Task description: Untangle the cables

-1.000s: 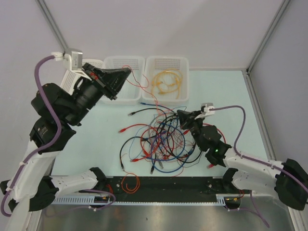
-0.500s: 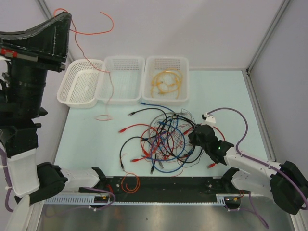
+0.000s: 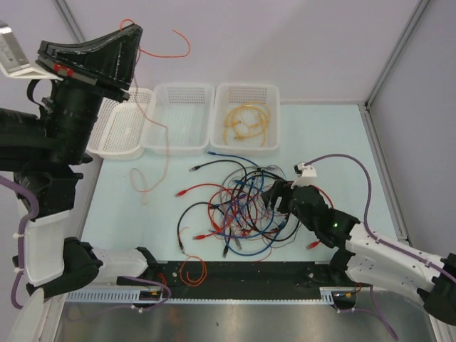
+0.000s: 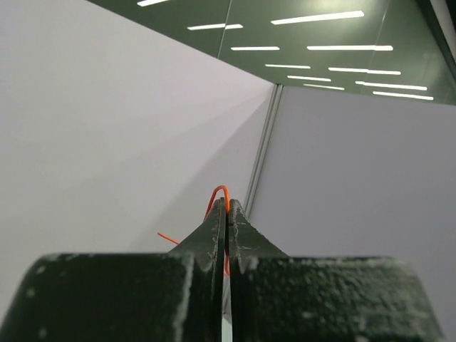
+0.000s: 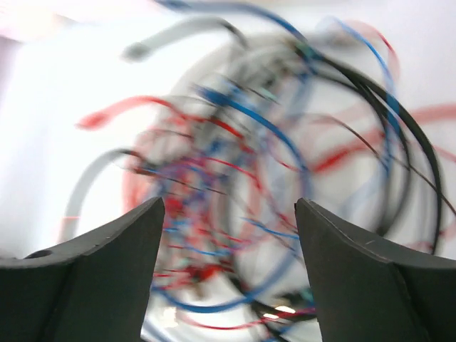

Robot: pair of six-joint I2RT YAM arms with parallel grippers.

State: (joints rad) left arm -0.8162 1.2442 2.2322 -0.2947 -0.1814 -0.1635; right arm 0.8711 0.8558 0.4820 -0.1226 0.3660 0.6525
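Note:
The cables (image 3: 239,203) lie as a tangle of red, blue and black wires on the table's middle, blurred in the right wrist view (image 5: 228,157). My left gripper (image 3: 134,32) is raised high at the upper left and is shut on one thin orange-red wire (image 4: 219,191). That wire (image 3: 168,149) hangs down past the baskets, its lower loop swinging in the air left of the tangle. My right gripper (image 3: 274,196) hovers over the tangle's right side, and its jaws (image 5: 228,214) stand open with nothing between them.
Three white mesh baskets stand at the back: left (image 3: 117,132), middle (image 3: 182,117), and right (image 3: 267,92), which holds yellow cables (image 3: 246,121). An orange cable loop (image 3: 192,271) lies at the near edge. White walls enclose the table.
My left gripper rose from over the middle basket to high at the upper left, drawing the orange-red wire up. My right gripper opened and shifted onto the tangle's right side.

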